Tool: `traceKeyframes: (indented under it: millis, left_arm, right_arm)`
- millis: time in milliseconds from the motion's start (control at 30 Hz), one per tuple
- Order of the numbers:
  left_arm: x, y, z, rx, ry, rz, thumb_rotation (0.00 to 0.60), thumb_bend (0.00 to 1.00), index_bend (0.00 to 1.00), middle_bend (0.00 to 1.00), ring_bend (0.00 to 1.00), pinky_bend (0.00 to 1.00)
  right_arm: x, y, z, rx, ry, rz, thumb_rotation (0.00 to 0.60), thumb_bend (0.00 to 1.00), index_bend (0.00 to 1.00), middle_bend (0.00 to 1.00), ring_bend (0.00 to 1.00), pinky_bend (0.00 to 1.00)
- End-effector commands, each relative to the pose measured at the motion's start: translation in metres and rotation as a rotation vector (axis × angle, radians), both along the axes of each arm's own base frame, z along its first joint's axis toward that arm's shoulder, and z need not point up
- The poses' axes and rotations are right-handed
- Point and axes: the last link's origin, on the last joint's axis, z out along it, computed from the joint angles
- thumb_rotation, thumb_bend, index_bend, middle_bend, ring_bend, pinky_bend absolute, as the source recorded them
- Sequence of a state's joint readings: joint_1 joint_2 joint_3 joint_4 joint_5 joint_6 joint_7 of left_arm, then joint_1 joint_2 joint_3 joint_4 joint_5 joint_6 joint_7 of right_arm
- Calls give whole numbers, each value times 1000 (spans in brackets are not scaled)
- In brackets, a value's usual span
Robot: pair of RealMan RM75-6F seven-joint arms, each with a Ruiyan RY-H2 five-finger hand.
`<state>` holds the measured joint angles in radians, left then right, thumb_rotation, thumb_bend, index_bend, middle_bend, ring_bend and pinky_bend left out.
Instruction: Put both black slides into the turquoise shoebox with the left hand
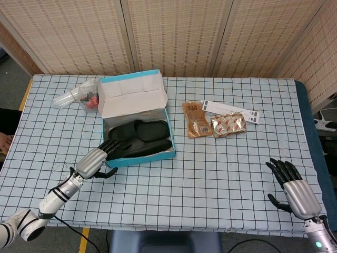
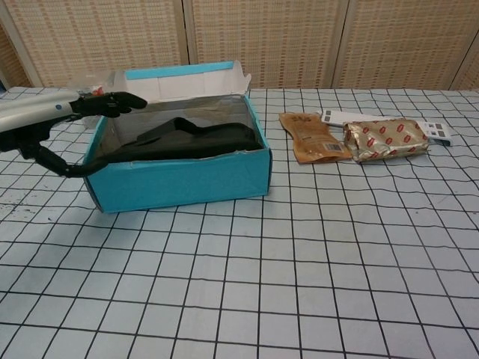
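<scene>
Black slides (image 1: pixel 141 138) side by side inside open turquoise shoebox (image 2: pixel 179 182), lid up.

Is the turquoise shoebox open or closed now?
Open: the turquoise shoebox has its lid standing up behind, and black slides show inside.

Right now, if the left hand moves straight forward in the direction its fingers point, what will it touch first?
Probably the black slides inside the turquoise shoebox. The left hand has its fingers reaching over the box's near-left corner toward them. Its height above them is unclear, so it might pass over.
</scene>
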<state>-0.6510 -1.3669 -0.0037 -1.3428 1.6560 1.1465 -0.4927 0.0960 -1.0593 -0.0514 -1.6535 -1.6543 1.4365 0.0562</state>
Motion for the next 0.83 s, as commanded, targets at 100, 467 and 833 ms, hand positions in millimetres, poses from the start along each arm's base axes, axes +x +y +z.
traceKeyframes:
  millis: [100,467,833]
  left_arm:
    - [4,-3,32,94,-65,-13,600,438,0,0,0,54]
    - [-100,-112,102,511,271,379,600,415,0,0,0,28]
    - [-108,-140,103,576,347,393,600,405,0,0,0,17]
  right_arm:
    - [1,1,0,2,-4,7,600,226,0,0,0,0]
    - [5,2,2,-215,25,60,600,226,0,0,0,0]
    - [4,4,-2,-210,84,-6,600,227,0,0,0,0]
